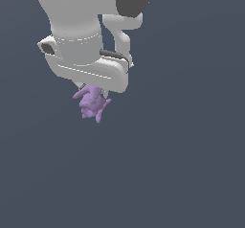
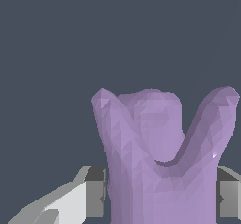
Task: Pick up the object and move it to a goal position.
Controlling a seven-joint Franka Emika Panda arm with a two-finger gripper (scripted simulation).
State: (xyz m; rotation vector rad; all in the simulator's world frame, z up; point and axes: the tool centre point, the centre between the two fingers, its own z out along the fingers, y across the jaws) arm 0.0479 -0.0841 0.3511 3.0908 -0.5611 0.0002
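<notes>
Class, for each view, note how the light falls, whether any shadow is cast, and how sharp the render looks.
Exterior view: flat, even light, soft shading on the white pincer holding the small light-purple lumpy figurine; no cast shadow shows on the plain dark grey-blue backdrop; edges crisp, no glare. Wrist view: the figurine looms large, its triangular facets plain, one limb's underside shaded darker; nothing blurred.
</notes>
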